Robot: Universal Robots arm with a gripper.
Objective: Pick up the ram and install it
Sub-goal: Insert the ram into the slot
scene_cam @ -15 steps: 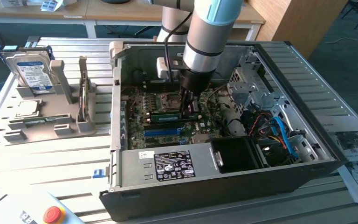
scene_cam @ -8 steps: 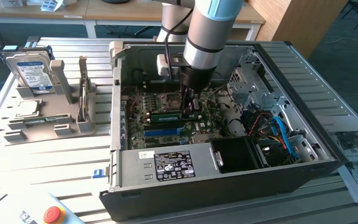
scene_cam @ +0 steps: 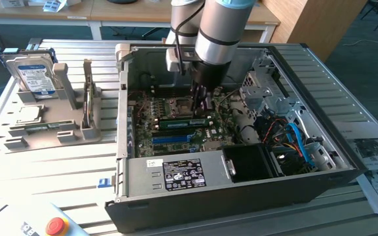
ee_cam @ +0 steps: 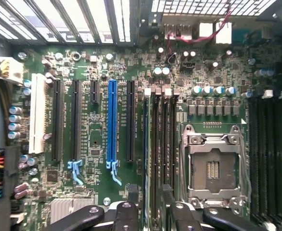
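Apparently seated, the ram stands edgewise in a slot beside the processor socket, near the middle of the motherboard. Just above it the gripper hangs empty with its jaws partly open, presumably because the slot itself carries the stick.

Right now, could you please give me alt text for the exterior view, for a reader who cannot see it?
A robot arm reaches down into an open computer case, its gripper just above the green ram on the motherboard. On the exterior view's left, a grey holder carries a hard drive.
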